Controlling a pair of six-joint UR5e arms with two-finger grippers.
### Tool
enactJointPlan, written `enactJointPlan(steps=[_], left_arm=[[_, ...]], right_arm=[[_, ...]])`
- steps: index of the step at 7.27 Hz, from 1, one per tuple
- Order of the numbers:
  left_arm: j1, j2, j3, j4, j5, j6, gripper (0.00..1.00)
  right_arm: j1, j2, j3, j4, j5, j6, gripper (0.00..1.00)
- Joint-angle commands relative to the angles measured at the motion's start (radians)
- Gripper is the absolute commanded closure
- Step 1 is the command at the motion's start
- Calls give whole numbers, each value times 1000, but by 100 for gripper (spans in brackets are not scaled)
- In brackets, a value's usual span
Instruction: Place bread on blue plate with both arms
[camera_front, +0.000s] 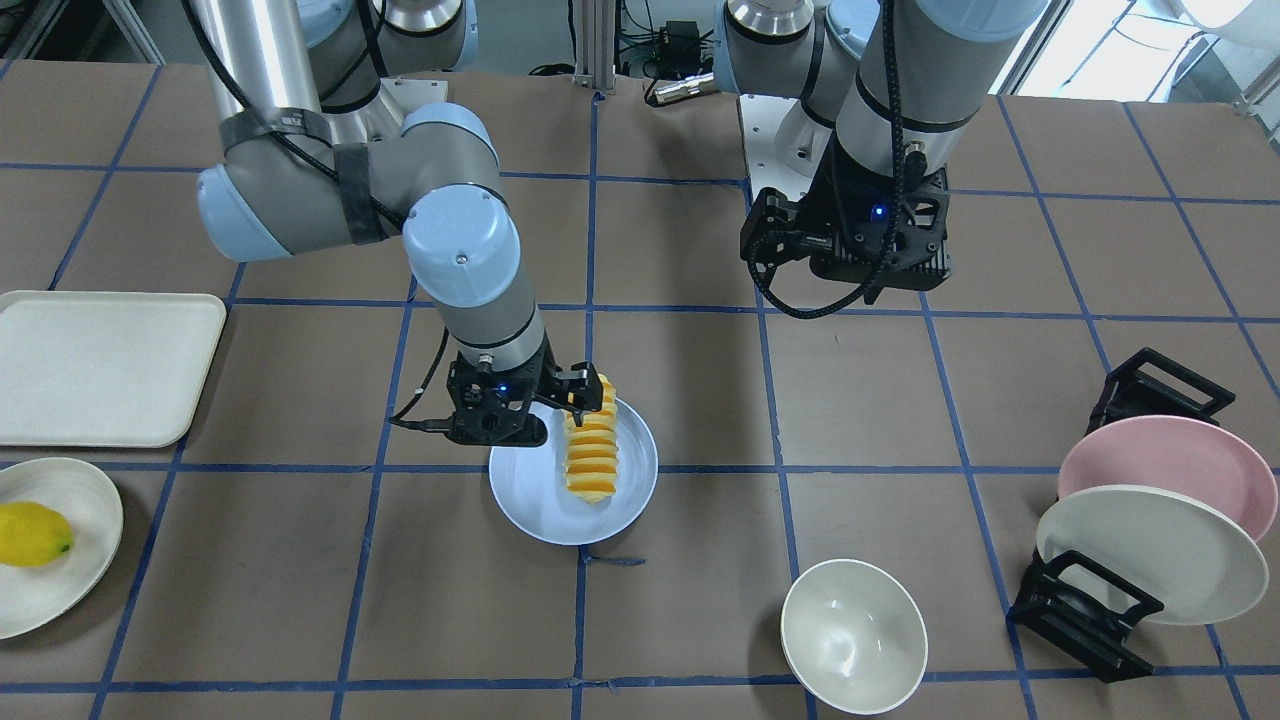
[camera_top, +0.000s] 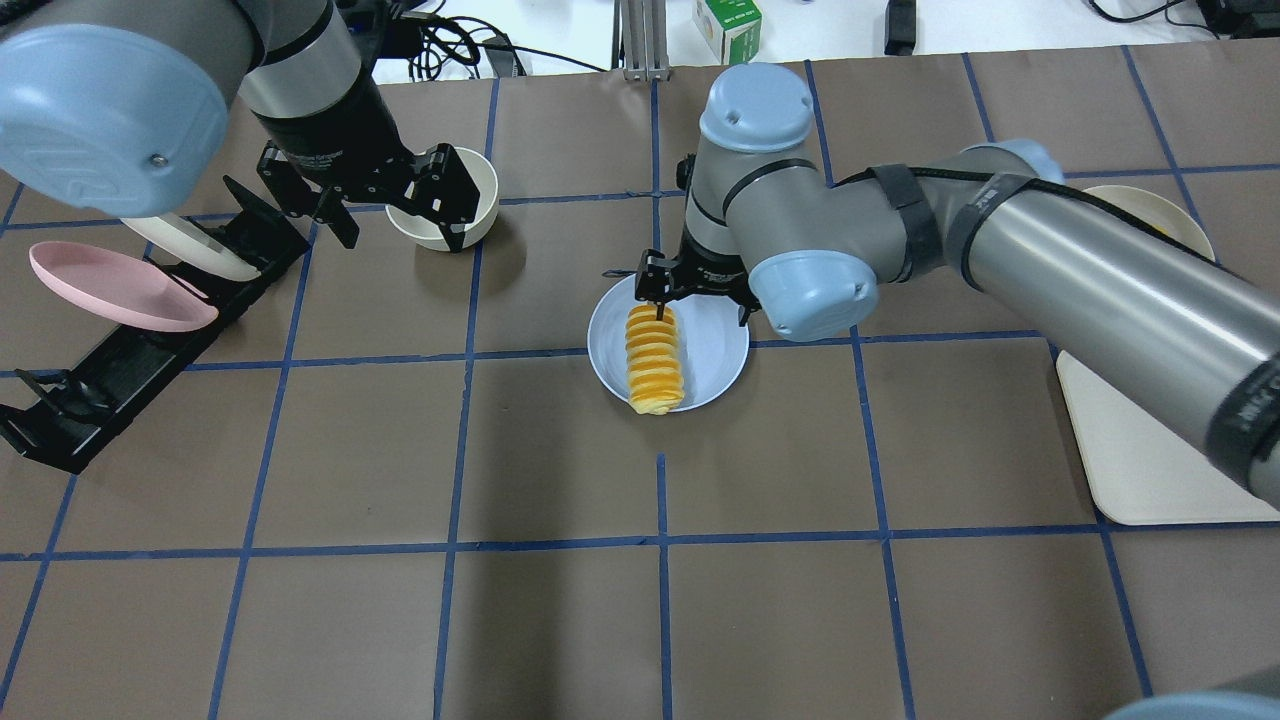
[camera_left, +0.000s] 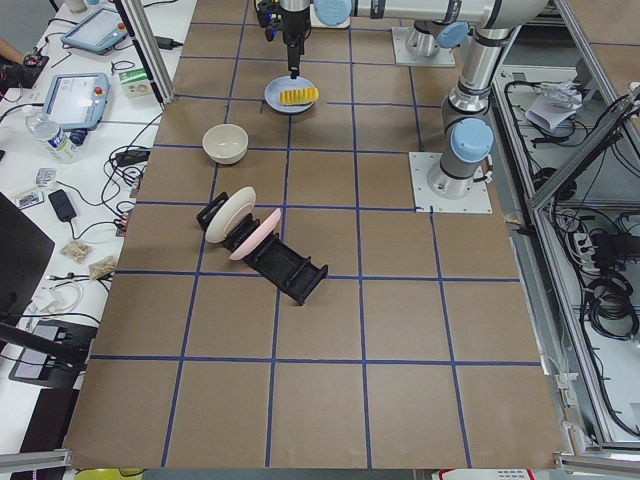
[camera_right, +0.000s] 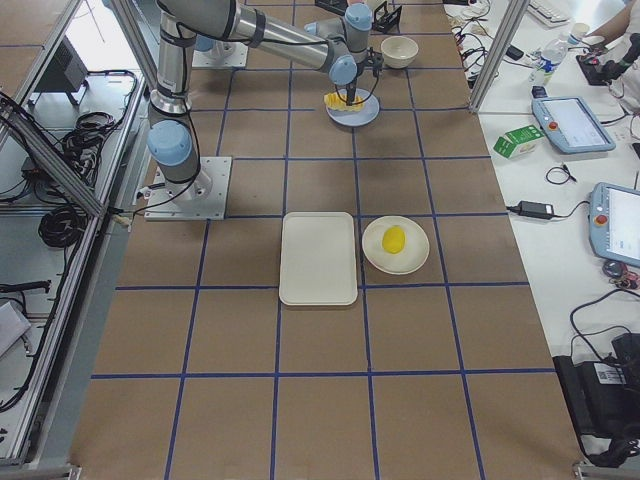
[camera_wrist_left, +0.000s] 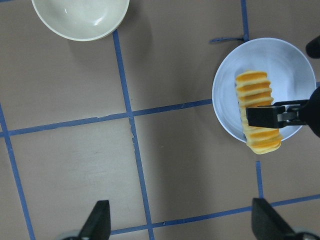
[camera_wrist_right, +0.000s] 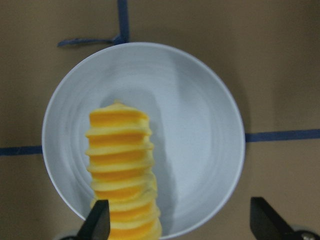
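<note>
Bread (camera_wrist_right: 120, 165): lies lengthwise on the blue plate (camera_wrist_right: 200, 125), directly beneath the right tool (camera_wrist_right: 182, 222). The end nearest the tool's fingers overhangs the rim a little, probably because the loaf is about as long as the plate is wide.
Right tool: jaws wide apart, clamping nothing. One finger (camera_wrist_right: 100, 220) shows just beside the loaf near that end; whether it touches cannot be told.
Reading: the plate seems to bear the loaf's weight, so the spread jaws fit a let-go. Placement looks essentially done.
Left tool (camera_wrist_left: 182, 222): jaws apart, empty, held high, with the plate well off to one side. Likely kept there so as not to crowd the right arm.
Cream bowl (camera_wrist_left: 80, 17): on the worktop (camera_wrist_left: 65, 165), ahead of the left tool.
Writing: green-and-white carton (camera_top: 727, 25) beyond the worktop, far from both tools; print too small to read. No legible brand on arms or tools.
</note>
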Motion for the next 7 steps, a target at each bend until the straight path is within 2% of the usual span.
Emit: enactJointPlan(steps=[1, 3, 4, 5, 7], left_arm=[[1, 3, -6, 0, 4, -48, 0], [5, 5, 1, 13, -1, -74, 0], [4, -1, 1, 14, -2, -77, 0], [2, -4, -8, 34, 7, -76, 0], [5, 20, -3, 28, 2, -76, 0]], right_arm=[[-121, -159, -4, 188, -20, -61, 0], [-222, -259, -77, 396, -30, -181, 0], [-227, -299, -154, 411, -132, -196, 0], [-227, -304, -179, 413, -164, -196, 0], [-227, -316, -177, 471, -143, -193, 0]])
